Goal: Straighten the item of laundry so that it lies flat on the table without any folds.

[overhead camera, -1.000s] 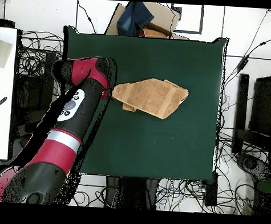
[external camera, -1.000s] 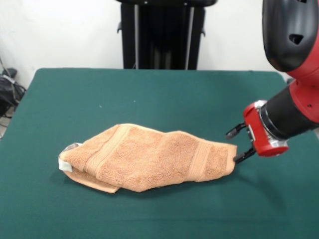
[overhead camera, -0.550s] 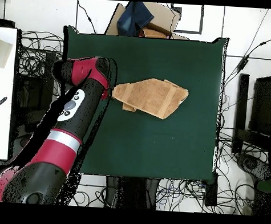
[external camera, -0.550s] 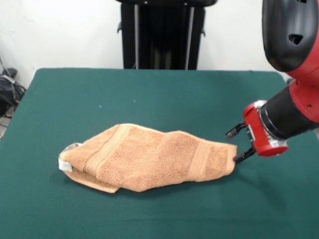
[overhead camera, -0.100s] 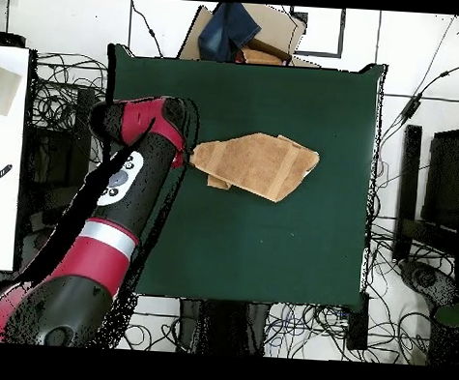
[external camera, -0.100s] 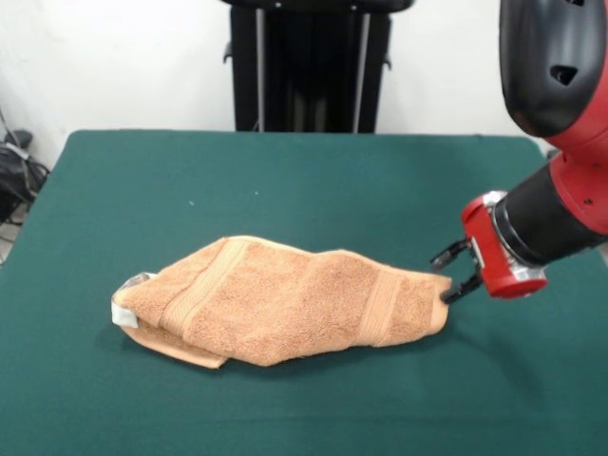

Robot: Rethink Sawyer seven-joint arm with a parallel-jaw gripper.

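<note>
1. The item of laundry (external camera, -0.100s: 285,302), an orange-tan terry towel, lies folded over itself near the middle of the bench (external camera, -0.100s: 285,180). One layer is doubled onto another, and two woven bands cross the upper layer at a slant.
2. A white loop tag (external camera, -0.100s: 123,309) shows at the towel's end farthest from the arm. Beneath that end a lower layer pokes out toward the front edge of the bench.
3. The end effector (external camera, -0.100s: 448,275) sits low over the bench at the towel's opposite corner. Its two dark fingertips (external camera, -0.100s: 454,293) are still well parted about the corner's edge. Cloth is not yet pinched between them; they appear not pressed together.
4. Step in hand, as judged: securing a grip on that corner before unfolding.
5. In the overhead view the arm (overhead camera, -0.100s: 127,187) covers the grasp point beside the towel, so contact cannot be confirmed there.
6. The next move probably calls for a firm pinch on the top layer alone. A lift and a pull away from the tagged end would then peel the doubled layer open.
</note>
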